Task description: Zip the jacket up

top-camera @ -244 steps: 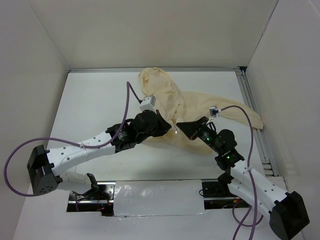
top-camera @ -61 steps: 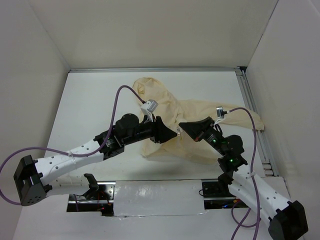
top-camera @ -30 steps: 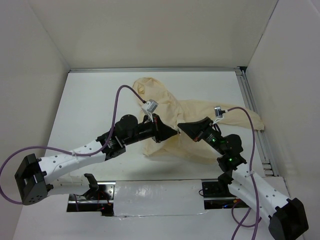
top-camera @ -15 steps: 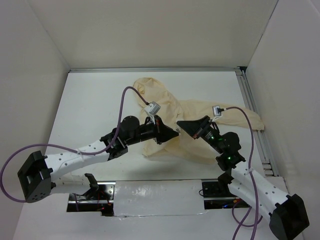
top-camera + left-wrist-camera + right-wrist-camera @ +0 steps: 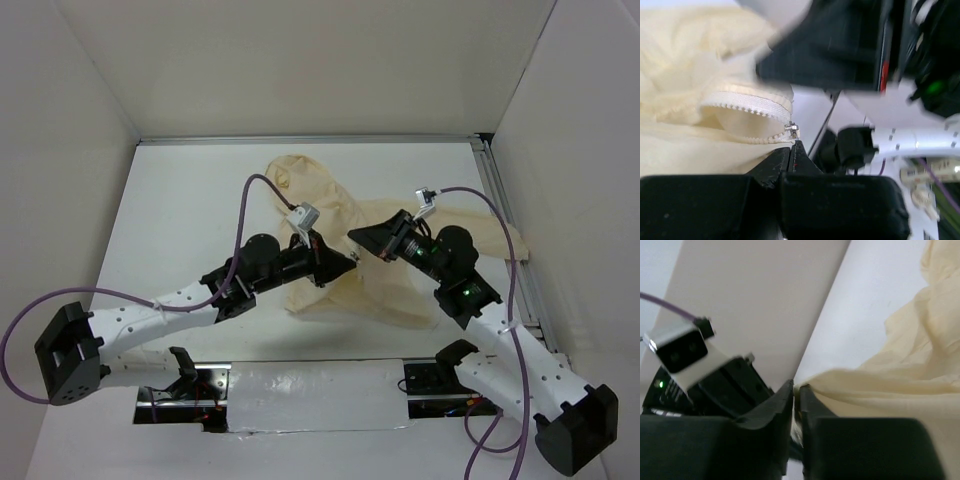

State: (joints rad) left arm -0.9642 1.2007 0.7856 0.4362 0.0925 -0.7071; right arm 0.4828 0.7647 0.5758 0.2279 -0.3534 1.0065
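Where plain white walls [image 5: 300, 60] box in white desk [image 5: 190, 220], left hand [image 5: 348, 263] pinched shut on jacket [image 5: 385, 285] zipper edge, garment crumpled mid-desk; right hand [image 5: 354, 238] slightly open at cream fabric just beside it; metal rail [image 5: 507, 225] along desk's right edge.

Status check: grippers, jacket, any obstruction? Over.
Left gripper shut on jacket at zipper slider. Right gripper slightly open at jacket edge. Teeth apart past slider. No obstruction seen.
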